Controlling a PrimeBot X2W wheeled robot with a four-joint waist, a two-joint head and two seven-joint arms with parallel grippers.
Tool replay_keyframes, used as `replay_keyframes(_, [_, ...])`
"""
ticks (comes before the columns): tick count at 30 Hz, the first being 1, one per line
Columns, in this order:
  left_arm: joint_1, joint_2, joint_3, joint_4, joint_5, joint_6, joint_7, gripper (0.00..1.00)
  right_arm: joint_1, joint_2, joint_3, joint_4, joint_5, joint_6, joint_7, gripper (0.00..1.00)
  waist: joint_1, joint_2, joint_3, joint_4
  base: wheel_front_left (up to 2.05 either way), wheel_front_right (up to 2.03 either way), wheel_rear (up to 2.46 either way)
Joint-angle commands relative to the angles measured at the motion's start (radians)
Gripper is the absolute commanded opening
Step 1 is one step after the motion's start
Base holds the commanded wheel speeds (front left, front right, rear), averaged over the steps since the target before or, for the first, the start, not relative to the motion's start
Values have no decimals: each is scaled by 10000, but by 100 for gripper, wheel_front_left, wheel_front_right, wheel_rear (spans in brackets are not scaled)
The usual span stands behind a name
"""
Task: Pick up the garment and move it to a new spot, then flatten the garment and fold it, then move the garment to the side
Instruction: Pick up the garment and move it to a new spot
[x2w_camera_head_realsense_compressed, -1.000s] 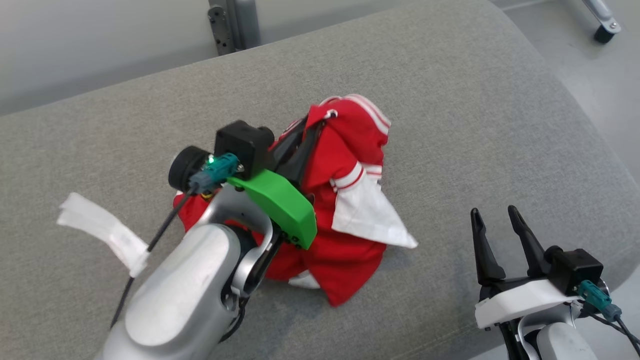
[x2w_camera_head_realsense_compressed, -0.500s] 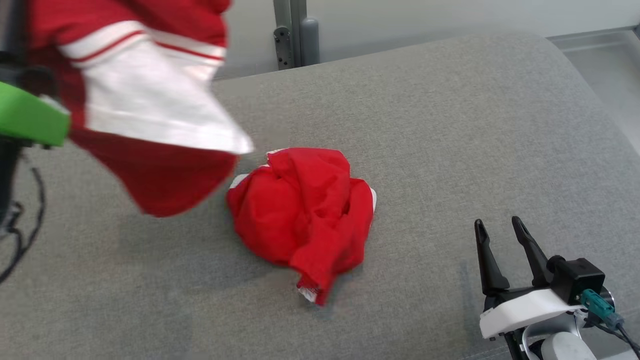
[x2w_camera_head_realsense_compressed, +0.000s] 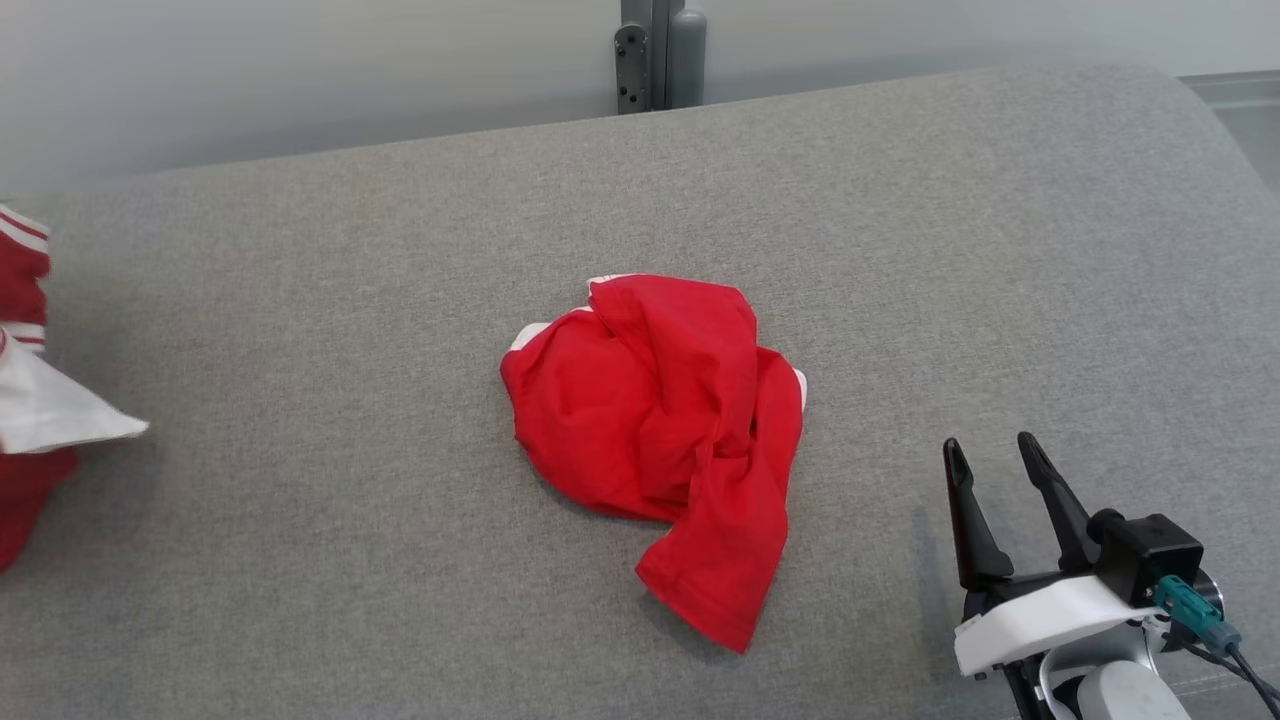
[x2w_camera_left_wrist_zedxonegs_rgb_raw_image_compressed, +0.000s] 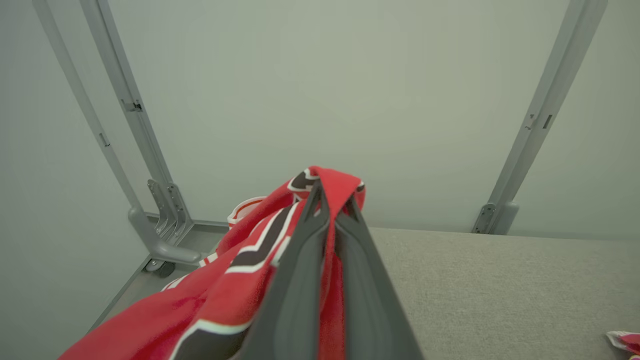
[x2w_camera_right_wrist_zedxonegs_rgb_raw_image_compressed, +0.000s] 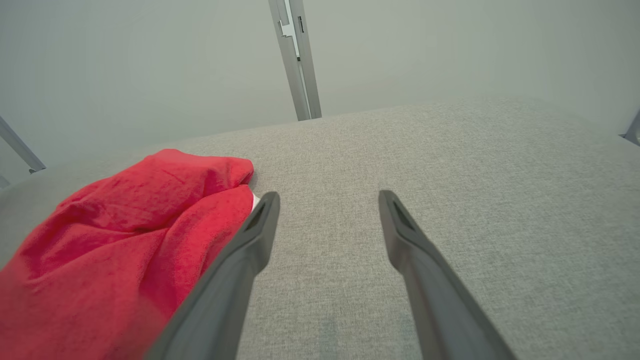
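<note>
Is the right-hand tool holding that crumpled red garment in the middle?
No, the right tool stands open and empty over the grey cushion, apart from the crumpled red garment.

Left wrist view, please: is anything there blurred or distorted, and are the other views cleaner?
Left wrist view: the left end effector goes soft near the lens, and the frame posts bow outward. Right wrist view: the right end effector softens likewise; light even. Head view: sharp, a faint shadow under the red garment, no glare.
</note>
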Motion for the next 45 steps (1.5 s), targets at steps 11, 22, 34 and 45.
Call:
replay_keyframes(11, [-63,-1900,-722,4994,288,-749,-2626,96,-360,-385,140,79,-22,1,-13,100,0,0,461,446,0,0,0])
replay_keyframes(22, [647,-2690,-1072,4739,1192,-512,-3678,100,339,-544,-153,-182,-170,1,-13,100,0,0,-700,1391,0,0,0])
replay_keyframes(34, [4347,-3756,-1068,-142,2961,-902,-3679,100,556,-501,103,-792,-404,1,-13,100,0,0,-1554,1416,0,0,0])
replay_keyframes(45, [5645,-5204,-360,-778,4054,-1607,-3681,100,835,-285,8,-777,-507,1,-13,100,0,0,-1546,277,0,0,0])
